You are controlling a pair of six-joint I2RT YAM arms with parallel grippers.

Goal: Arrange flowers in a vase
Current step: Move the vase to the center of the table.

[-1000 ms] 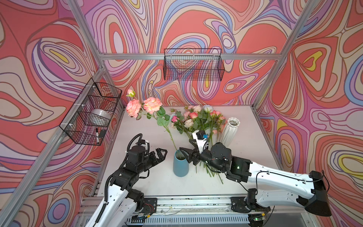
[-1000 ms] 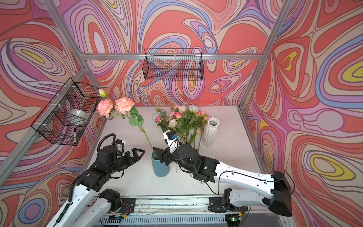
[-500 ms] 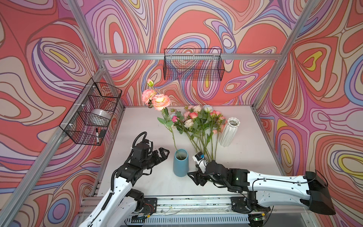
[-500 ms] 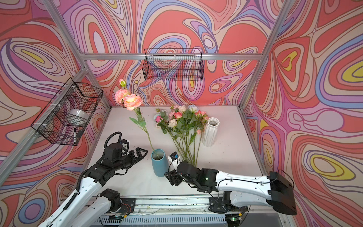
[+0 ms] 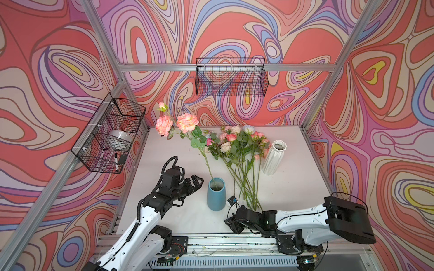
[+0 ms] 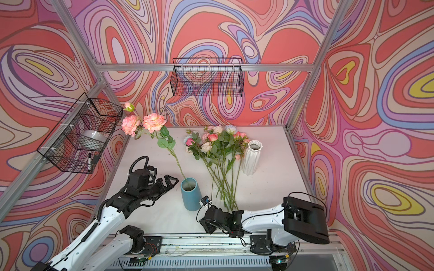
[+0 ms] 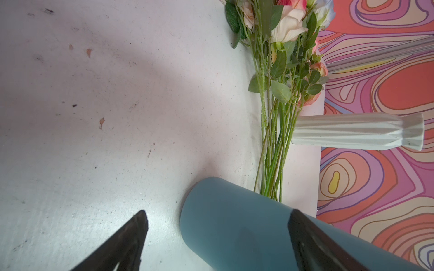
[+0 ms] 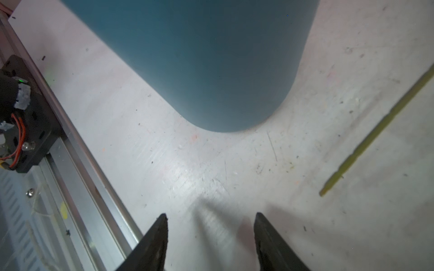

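A blue vase (image 5: 216, 194) (image 6: 190, 194) stands near the table's front middle. One long stem with pink peony blooms (image 5: 187, 122) (image 6: 153, 122) rests in it, leaning far-left. The other flowers (image 5: 239, 150) (image 6: 218, 147) lie bunched on the table to its right, stems pointing forward. My left gripper (image 5: 198, 181) (image 6: 172, 181) is open just left of the vase; in the left wrist view the gripper (image 7: 217, 212) frames the vase (image 7: 234, 230) without touching. My right gripper (image 5: 231, 223) (image 6: 206, 224) (image 8: 210, 214) hangs low at the front edge, open and empty, facing the vase base (image 8: 211, 58).
A white ribbed vase (image 5: 273, 157) (image 6: 251, 157) stands right of the bunch. A wire basket (image 5: 108, 136) on the left wall holds a white roll and a marker; another basket (image 5: 231, 77) hangs on the back wall. A metal rail (image 5: 211, 241) borders the front. One stem end (image 8: 375, 136) lies near the right gripper.
My right gripper has drawn back from the vase mouth down to the table's front edge, its jaws narrowing. The pink-flowered stem swung a little more upright, then leaned further left again. The left gripper barely moved.
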